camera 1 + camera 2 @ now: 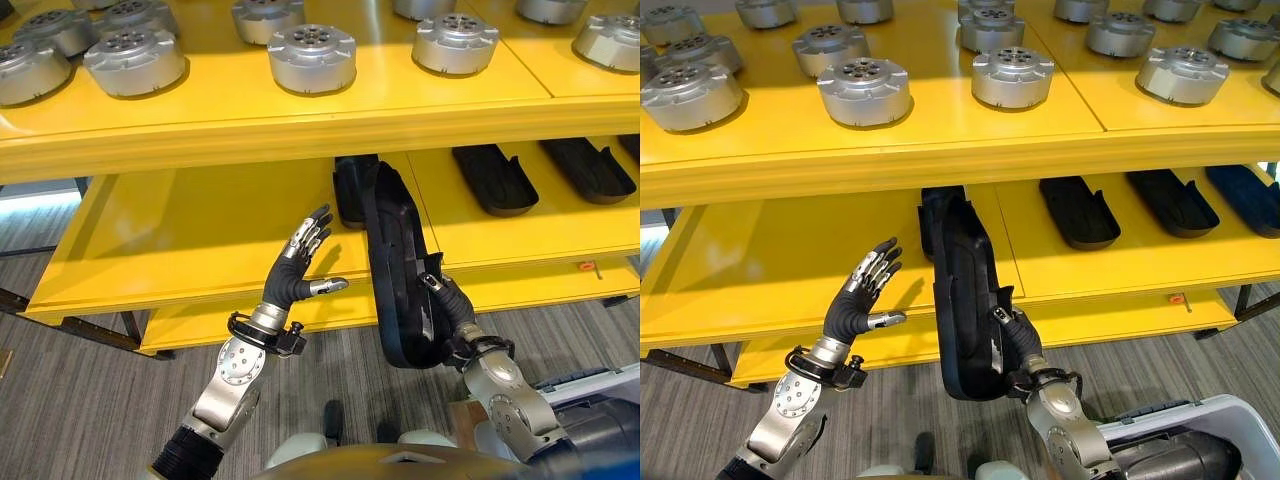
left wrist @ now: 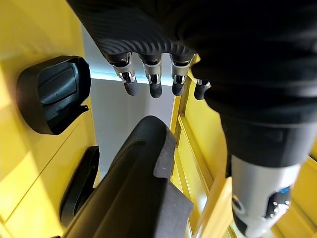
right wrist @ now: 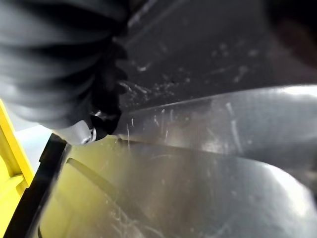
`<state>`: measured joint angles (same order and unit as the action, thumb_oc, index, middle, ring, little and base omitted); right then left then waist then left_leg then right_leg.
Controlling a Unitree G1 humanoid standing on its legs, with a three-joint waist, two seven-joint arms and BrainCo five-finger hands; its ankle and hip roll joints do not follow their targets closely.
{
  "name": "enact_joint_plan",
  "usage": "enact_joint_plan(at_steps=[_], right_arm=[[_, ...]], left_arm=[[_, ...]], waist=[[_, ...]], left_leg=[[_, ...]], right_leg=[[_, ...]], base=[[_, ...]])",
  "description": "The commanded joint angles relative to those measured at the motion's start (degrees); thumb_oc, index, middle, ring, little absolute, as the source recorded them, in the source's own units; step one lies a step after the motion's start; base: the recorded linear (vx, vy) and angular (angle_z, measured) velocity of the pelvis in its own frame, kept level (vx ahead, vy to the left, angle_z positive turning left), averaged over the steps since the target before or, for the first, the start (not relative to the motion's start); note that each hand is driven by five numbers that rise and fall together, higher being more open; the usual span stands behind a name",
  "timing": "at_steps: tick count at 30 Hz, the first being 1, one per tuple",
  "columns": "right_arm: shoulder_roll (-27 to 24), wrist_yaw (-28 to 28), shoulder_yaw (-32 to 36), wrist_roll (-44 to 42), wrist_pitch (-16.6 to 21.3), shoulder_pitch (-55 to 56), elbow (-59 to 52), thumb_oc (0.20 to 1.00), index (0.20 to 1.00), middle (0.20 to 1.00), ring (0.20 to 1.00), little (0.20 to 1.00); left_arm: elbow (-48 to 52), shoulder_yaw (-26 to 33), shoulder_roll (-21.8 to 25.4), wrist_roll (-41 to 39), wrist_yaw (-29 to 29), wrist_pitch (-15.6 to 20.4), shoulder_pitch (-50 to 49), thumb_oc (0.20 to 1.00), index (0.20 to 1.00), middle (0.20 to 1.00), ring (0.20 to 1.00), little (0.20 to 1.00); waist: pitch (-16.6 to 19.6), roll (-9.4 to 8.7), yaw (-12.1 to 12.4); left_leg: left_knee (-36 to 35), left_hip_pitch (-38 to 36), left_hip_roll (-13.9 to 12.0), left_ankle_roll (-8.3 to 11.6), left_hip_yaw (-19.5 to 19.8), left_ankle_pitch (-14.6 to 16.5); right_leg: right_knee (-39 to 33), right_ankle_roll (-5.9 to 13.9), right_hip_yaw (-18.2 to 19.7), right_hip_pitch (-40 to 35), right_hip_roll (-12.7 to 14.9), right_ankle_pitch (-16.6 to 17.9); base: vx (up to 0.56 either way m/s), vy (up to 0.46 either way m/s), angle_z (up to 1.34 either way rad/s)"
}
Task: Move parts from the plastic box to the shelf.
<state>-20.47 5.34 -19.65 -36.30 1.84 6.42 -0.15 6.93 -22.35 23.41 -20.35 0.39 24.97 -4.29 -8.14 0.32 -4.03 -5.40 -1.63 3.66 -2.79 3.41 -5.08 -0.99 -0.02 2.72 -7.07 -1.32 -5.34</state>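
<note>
Left eye view shows the right robot hand (image 1: 447, 300) gripping the lower part of a long black part (image 1: 396, 270), its fingers wrapped round the part's edge; the part stands nearly upright, its upper end leaning in over the front edge of the lower shelf (image 1: 200, 250) and overlapping another black part (image 1: 352, 190) that lies flat on that shelf; the held part's lower end hangs below the shelf edge, in front of the grey floor (image 1: 80, 390). The left robot hand (image 1: 300, 265) is raised just left of the held part, fingers straight and spread, thumb out towards the part, not touching it; in the left wrist view the same fingers (image 2: 151, 79) point past the top of the held part (image 2: 143, 183) towards the shelf, where a black part (image 2: 52, 94) lies. Further right on the lower shelf lie three more black parts (image 1: 495, 178), flat and side by side, well apart from the held one. On the upper shelf (image 1: 300, 125) stand rows of round silver parts (image 1: 311, 55), upright and spaced apart. Right wrist view shows the scratched dark surface of the held part (image 3: 208, 124) very close against the robot hand's cover. At the lower right of the right eye view a corner of a white box (image 1: 1215, 420) shows beside the right arm.
</note>
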Motion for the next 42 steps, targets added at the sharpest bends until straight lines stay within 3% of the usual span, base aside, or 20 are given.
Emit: enact_joint_plan(at_steps=[1, 3, 5, 6, 8, 11, 14, 16, 17, 18, 19, 24, 29, 34, 35, 37, 38, 40, 41, 42], right_arm=[[0.45, -1.08, 1.62, 1.13, 5.74, -3.31, -5.38, 0.2, 0.2, 0.2, 0.2, 0.2], [0.22, -0.18, 2.14, 1.87, 6.54, -3.67, -4.39, 0.2, 0.2, 0.2, 0.2, 0.2], [0.24, -0.05, 2.3, 2.35, 7.34, -3.92, -3.45, 0.2, 0.2, 0.2, 0.2, 0.2], [0.27, 0.4, 2.68, 2.72, 7.69, -4.22, -2.56, 0.2, 0.2, 0.2, 0.2, 0.2], [0.04, 1.49, 3.68, 2.94, 6.59, -4.5, -2.88, 0.2, 0.2, 0.2, 0.2, 0.2], [-0.7, 1.69, 4.72, 2.8, 5.4, -3.86, -4.01, 0.2, 0.2, 0.2, 0.2, 0.2], [-2.35, 1.01, 5.75, 2.58, 5.65, -2.52, -3.98, 0.2, 0.2, 0.2, 0.2, 0.2], [-2.71, 1.08, 5.81, 3.05, 5.85, -2.46, -3.86, 0.2, 0.2, 0.2, 0.2, 0.2], [-3.52, 1.38, 5.75, 3.93, 6.29, -2.68, -3.41, 0.2, 0.2, 0.2, 0.2, 0.2], [-3.89, 1.61, 5.81, 4.16, 6.38, -2.88, -3.19, 0.2, 0.2, 0.2, 0.2, 0.2], [-4.89, 1.96, 6.05, 4.29, 6.32, -3.12, -2.97, 0.2, 0.2, 0.2, 0.2, 0.2], [-5.85, 0.62, 8.99, 3.31, 6.01, -0.63, -3.22, 0.2, 0.2, 0.2, 0.2, 0.2], [-4.04, 0.87, 10.39, 2.38, 6.64, 0.08, -3.71, 0.2, 0.2, 0.2, 0.2, 0.2], [-1.4, 1.28, 9.11, 2.47, 4.68, -0.6, -5.45, 0.2, 0.2, 0.2, 0.2, 0.2], [-0.51, 0.92, 7.93, 3.87, 4.31, -1.09, -6.15, 0.2, 0.2, 0.2, 0.2, 0.2], [0.73, 0.45, 6.41, 4.98, 3.8, -2.37, -6.11, 0.2, 0.2, 0.2, 0.2, 0.2], [0.99, 0.57, 6.08, 5.0, 3.75, -2.68, -6.02, 0.2, 0.2, 0.2, 0.2, 0.2], [1.3, 1.79, 5.11, 4.2, 4.55, -3.35, -5.57, 0.2, 0.2, 0.2, 0.2, 0.2], [1.3, 1.81, 5.06, 4.28, 4.69, -3.36, -5.57, 0.2, 0.2, 0.2, 0.2, 0.2], [1.07, 2.02, 5.21, 4.92, 4.82, -3.13, -6.48, 0.2, 0.2, 0.2, 0.2, 0.2]], left_arm=[[1.52, 2.55, 0.03, 1.44, 2.89, 4.34, 1.04, 1.0, 1.0, 1.0, 1.0, 1.0], [0.14, 3.41, -0.11, 2.07, 4.18, 4.65, 3.23, 1.0, 1.0, 1.0, 1.0, 1.0], [-0.67, 3.64, -0.2, 2.06, 3.95, 4.56, 4.49, 1.0, 1.0, 1.0, 1.0, 1.0], [-1.38, 4.04, -0.47, 2.38, 3.31, 3.95, 5.92, 1.0, 1.0, 1.0, 1.0, 1.0], [-2.19, 4.0, -0.85, 1.02, 2.28, 3.44, 7.09, 1.0, 1.0, 1.0, 1.0, 1.0], [-2.36, 3.95, -0.85, -0.2, 2.13, 3.75, 6.93, 1.0, 1.0, 1.0, 1.0, 1.0], [-1.98, 3.86, -0.89, -2.94, 1.28, 4.64, 5.51, 1.0, 1.0, 1.0, 1.0, 1.0], [-1.4, 3.68, -0.97, -2.83, 0.87, 4.98, 5.08, 1.0, 1.0, 1.0, 1.0, 1.0], [-1.31, 3.62, -0.85, -3.11, 0.1, 6.16, 4.43, 1.0, 1.0, 1.0, 1.0, 1.0], [-1.52, 3.53, -0.87, -3.28, -0.14, 6.34, 4.53, 1.0, 1.0, 1.0, 1.0, 1.0], [-2.03, 3.63, -0.84, -3.59, -0.31, 6.66, 4.74, 1.0, 1.0, 1.0, 1.0, 1.0], [-3.58, 4.2, -0.59, -3.77, -0.04, 6.67, 5.87, 1.0, 1.0, 1.0, 1.0, 1.0], [-4.8, 3.8, 0.52, -1.1, -0.73, 5.46, 7.41, 1.0, 1.0, 1.0, 1.0, 1.0], [-4.61, 5.25, 1.69, -0.2, -1.16, 3.98, 6.11, 1.0, 1.0, 1.0, 1.0, 1.0], [-3.69, 6.12, 1.74, -0.45, -1.32, 3.62, 4.96, 1.0, 1.0, 1.0, 1.0, 1.0], [-2.07, 7.53, 1.86, -0.51, -1.48, 2.9, 2.96, 1.0, 1.0, 1.0, 1.0, 1.0], [-1.84, 7.76, 2.0, -0.22, -1.6, 2.94, 2.68, 1.0, 1.0, 1.0, 1.0, 1.0], [-1.44, 7.51, 2.52, -0.69, -2.7, 2.72, 2.13, 1.0, 1.0, 1.0, 1.0, 1.0], [-1.44, 7.46, 2.53, -0.95, -2.81, 2.71, 2.11, 1.0, 1.0, 1.0, 1.0, 1.0], [-1.12, 6.9, 2.38, -1.62, -3.32, 2.75, 1.85, 1.0, 1.0, 1.0, 1.0, 1.0]], waist=[[-0.21, -1.27, -0.46], [-1.11, -1.63, -0.85], [-1.5, -1.84, -1.22], [-1.55, -1.96, -1.93], [-0.89, -1.2, -3.68], [-0.39, -0.39, -4.61], [0.26, 0.7, -4.68], [0.19, 1.01, -4.6], [-0.02, 1.1, -4.31], [0.0, 1.0, -4.39], [-0.06, 1.44, -4.41], [0.38, 3.0, -5.87], [0.79, 2.81, -6.05], [0.66, 2.19, -4.02], [0.49, 1.91, -2.65], [-0.38, 1.26, -0.68], [-0.56, 1.19, -0.43], [-1.09, 0.65, -0.78], [-1.12, 0.6, -0.85], [-1.16, -0.1, -1.2]], left_leg=[[8.61, -1.92, 2.91, -1.2, -9.12, 7.69], [20.92, 2.95, 1.61, 0.29, -12.65, 7.28], [25.96, 5.13, -0.19, 1.1, -14.32, 6.23], [28.8, 6.39, -4.27, 2.36, -17.22, 4.4], [25.25, 3.31, -10.54, 3.95, -21.18, 3.87], [18.63, 0.6, -12.38, 4.52, -21.58, 0.05], [7.28, -1.71, -14.33, 6.54, -15.55, -3.24], [4.99, -1.73, -15.99, 7.67, -13.42, -6.38], [3.74, -0.06, -18.91, 8.69, -10.98, -10.76], [3.79, 0.4, -19.66, 8.66, -10.91, -11.03], [4.3, 0.28, -19.31, 8.31, -9.51, -8.98], [3.45, -2.28, -16.03, 7.41, -11.25, -2.42], [0.4, -4.62, -13.82, 6.5, -12.63, -0.96], [0.4, -4.85, -9.81, 3.73, -16.91, 1.73], [0.4, -5.08, -9.05, 3.17, -20.0, 2.45], [0.4, -6.53, -8.17, 3.08, -24.01, 4.39], [0.4, -6.62, -8.11, 3.01, -24.79, 4.63], [0.4, -6.75, -7.63, 2.74, -25.29, 5.08], [0.4, -6.77, -7.6, 2.74, -25.24, 5.1], [0.4, -6.82, -6.96, 2.97, -24.91, 5.17]], right_leg=[[-0.6, 2.18, -2.86, 3.98, 0.39, 8.99], [1.79, 1.0, -5.49, 4.44, 2.01, 7.99], [2.89, 0.42, -6.45, 4.66, 2.51, 7.47], [4.02, -0.03, -7.69, 4.89, 3.0, 6.7], [5.54, -0.08, -9.77, 4.4, 3.65, 4.49], [6.12, -0.52, -10.46, 4.44, 4.13, 4.15], [6.44, 0.33, -8.56, 4.04, 5.27, 3.05], [6.48, 0.42, -7.84, 3.58, 5.69, 2.68], [6.7, 0.45, -6.92, 2.81, 6.77, 2.2], [6.77, 0.5, -6.69, 2.6, 7.44, 2.08], [7.78, 1.03, -6.0, 2.75, 8.66, 1.56], [9.43, 3.04, -4.79, 3.57, 10.69, 2.02], [8.03, 5.66, -6.23, 3.08, 12.59, 4.21], [9.01, 7.55, -13.36, 4.01, 15.04, 6.37], [9.9, 8.1, -18.74, 4.67, 16.81, 8.52], [11.36, 9.98, -24.5, 5.1, 18.68, 10.59], [11.61, 10.05, -25.43, 5.57, 18.28, 10.6], [9.91, 9.26, -24.79, 7.29, 13.29, 8.91], [9.65, 9.17, -24.65, 7.33, 12.85, 8.79], [5.47, 7.83, -23.88, 7.09, 9.02, 8.57]], base=[[0.08, -0.029, 0.07], [0.04, -0.06, 0.21], [0.02, -0.052, 0.47], [0.06, -0.017, 0.39], [0.2, 0.126, 0.51], [0.12, 0.171, 0.49], [0.15, 0.357, 0.13], [0.11, 0.382, -0.13], [0.11, 0.424, -0.27], [0.15, 0.627, -0.54], [0.09, 0.419, -0.52], [0.06, 0.461, -0.28], [0.02, 0.397, -0.04], [-0.05, 0.286, -0.07], [-0.04, 0.213, -0.39], [-0.06, 0.233, -0.9], [-0.07, 0.14, -0.92], [-0.02, 0.041, -0.73], [0.06, -0.022, -0.45], [0.07, -0.038, -0.09]])
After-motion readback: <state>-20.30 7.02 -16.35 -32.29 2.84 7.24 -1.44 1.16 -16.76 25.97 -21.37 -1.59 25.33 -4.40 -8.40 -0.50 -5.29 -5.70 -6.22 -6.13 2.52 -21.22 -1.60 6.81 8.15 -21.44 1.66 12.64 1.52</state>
